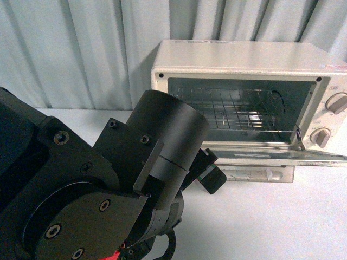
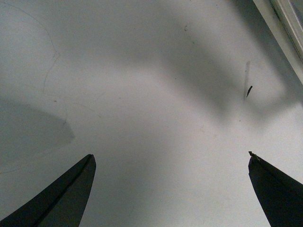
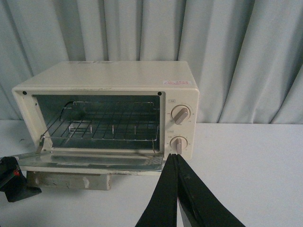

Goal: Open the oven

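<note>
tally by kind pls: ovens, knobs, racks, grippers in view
Oven: 1
Knobs: 2 (upper knob, lower knob)
Wire rack: 1
Grippers: 2 (left gripper open, right gripper shut)
Total: 6

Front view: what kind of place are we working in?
Probably a staged test setup, not a kitchen: one oven on a plain white table, pale curtains hanging behind it.
</note>
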Robot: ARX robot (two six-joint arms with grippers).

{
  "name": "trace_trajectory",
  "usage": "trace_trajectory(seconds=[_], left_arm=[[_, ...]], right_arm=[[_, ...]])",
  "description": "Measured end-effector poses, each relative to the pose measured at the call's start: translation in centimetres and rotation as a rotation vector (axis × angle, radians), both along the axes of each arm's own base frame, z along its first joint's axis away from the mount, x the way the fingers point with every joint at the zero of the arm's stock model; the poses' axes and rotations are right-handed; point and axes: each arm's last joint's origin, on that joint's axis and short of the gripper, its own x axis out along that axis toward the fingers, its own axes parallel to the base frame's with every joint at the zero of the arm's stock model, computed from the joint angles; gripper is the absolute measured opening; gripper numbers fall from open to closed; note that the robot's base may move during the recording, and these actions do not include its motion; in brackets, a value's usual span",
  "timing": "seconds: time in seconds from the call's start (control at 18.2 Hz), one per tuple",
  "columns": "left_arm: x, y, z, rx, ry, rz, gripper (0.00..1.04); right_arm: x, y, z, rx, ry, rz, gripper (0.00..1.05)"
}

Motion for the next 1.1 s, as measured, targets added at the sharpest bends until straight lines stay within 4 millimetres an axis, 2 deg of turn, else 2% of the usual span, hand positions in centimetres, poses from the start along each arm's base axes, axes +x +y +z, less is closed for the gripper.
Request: trace_trajectory(seconds=[0.16, 0.22, 0.55, 0.77, 0.82, 0.93, 1.1], left_arm=[[0.0, 0.0, 0.0, -0.001, 0.000, -0.002, 0.98], [0.0, 0.0, 0.0, 0.000, 0.000, 0.000, 0.98], [0.0, 0.0, 0.0, 0.000, 0.000, -0.001, 0.98], [0.0, 0.0, 0.0, 0.000, 0.000, -0.001, 0.98], [0.0, 0.0, 0.0, 0.000, -0.002, -0.001, 0.98], [-0.2, 0.2, -0.2, -0.011, -0.022, -0.001, 0.98], [-1.1, 0.9, -0.9, -0.013, -0.031, -0.006, 0.98]], right_arm=[[-0.9, 0.0, -0.7, 0.000, 0.053, -0.001, 0.02], [-1.2, 0.0, -0.2, 0.000, -0.008, -0.002, 0.02], [-1.2, 0.0, -0.3, 0.000, 0.009, -0.003, 0.03], [-1.2, 0.0, -0.3, 0.000, 0.009, -0.003, 0.83], [-1.2, 0.0, -0.3, 0.000, 0.008, -0.003, 0.92], [-1.2, 0.0, -0.3, 0.001, 0.008, -0.003, 1.00], [-1.2, 0.0, -0.3, 0.001, 0.009, -0.003, 0.97]])
